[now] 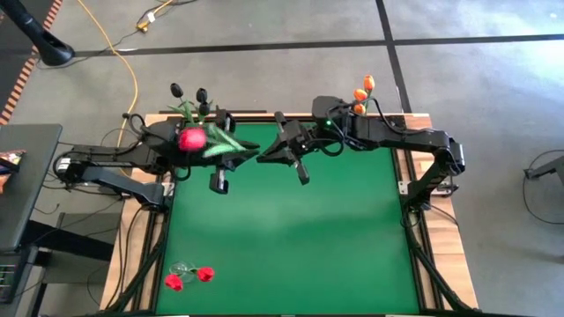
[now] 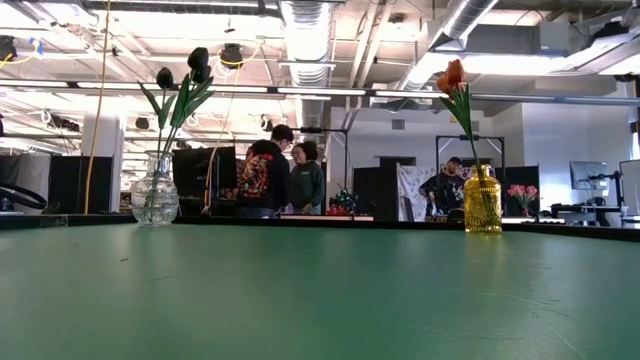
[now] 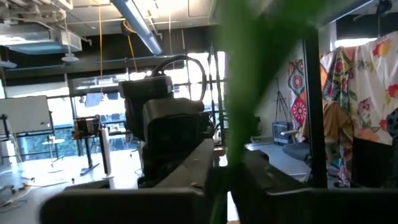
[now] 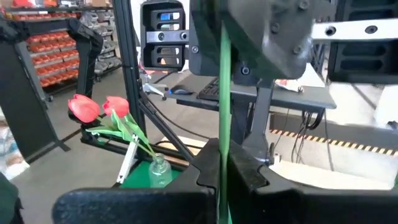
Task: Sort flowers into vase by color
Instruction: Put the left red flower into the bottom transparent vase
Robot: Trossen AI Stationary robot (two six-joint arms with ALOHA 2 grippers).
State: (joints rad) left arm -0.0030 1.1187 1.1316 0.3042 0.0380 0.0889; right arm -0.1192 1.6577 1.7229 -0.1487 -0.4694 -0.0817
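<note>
- Your red tulip (image 1: pixel 192 138) is up in the air over the far middle of the desk (image 1: pixel 291 238), stretched between the two arms. From above, the head sits over the left arm and the stem runs sideways toward the right arm, so its long axis lies across the desk, left to right.
- The left hand (image 1: pixel 233 151) looks pressed together on the stem. In its wrist view a blurred green stem rises straight out of the narrow slot between its fingers (image 3: pixel 267 180).
- The right hand (image 1: pixel 271 155) meets it nose to nose and also looks pinched on the same stem, which stands as a thin green line between its fingers (image 4: pixel 249 171).
- The relation that matters: the clear vase (image 1: pixel 181 268) that already has two red tulips (image 1: pixel 189 278) sits at the near-left corner, well away from both hands and on the left arm's side. I judge the left arm the nearer carrier, and the stem's free end would have to tip downward to enter the vase mouth.
- The other two vases stand on the far edge: the glass one with black tulips (image 2: pixel 155 195) to the left, and the yellow one with orange tulips (image 2: pixel 482 200) to the right.
- The flower itself has a plump red head, broad floppy green leaves just beside it and a long thin stem, so I expect it to bend and swing easily.
</note>
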